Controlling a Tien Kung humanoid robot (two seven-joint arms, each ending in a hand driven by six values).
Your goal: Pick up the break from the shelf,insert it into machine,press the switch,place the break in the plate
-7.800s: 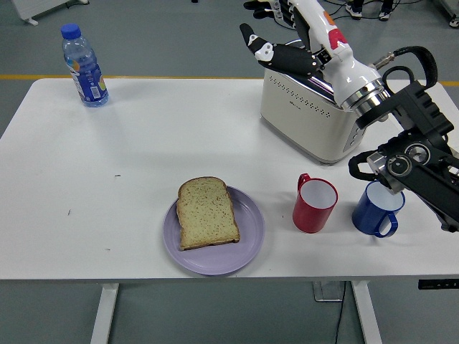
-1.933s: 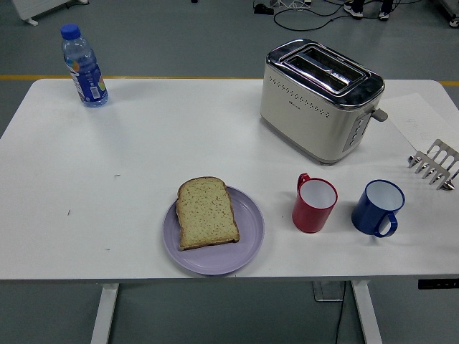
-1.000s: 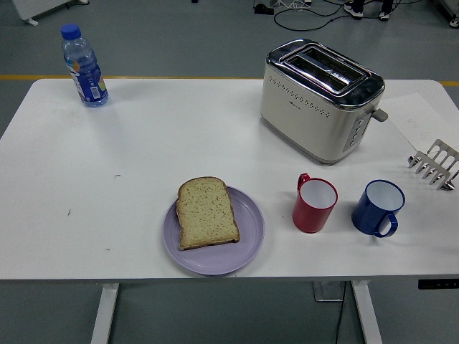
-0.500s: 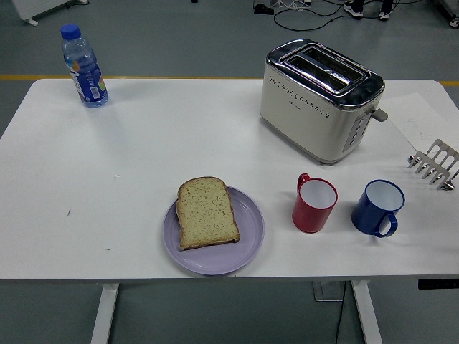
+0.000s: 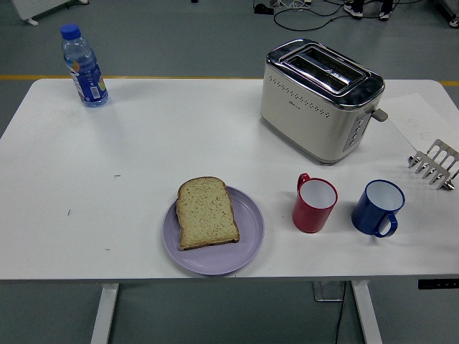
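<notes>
One slice of bread [image 5: 207, 213] is seen lying flat on the plate [image 5: 249, 244] near the counter's [image 5: 143, 143] front edge, so the last step is judged done; no arm or hand is in view, so the state of the fingers cannot be told; no further move seems called for beyond keeping clear. Behind and to the right stands the toaster [image 5: 320, 99], its slots empty; a red mug [image 5: 314, 203] and blue mug [image 5: 377, 208] stand right of the plate, a rack [image 5: 434, 164] sits at the right edge, a bottle [image 5: 84, 66] at the far left; nothing is seen in the way.
</notes>
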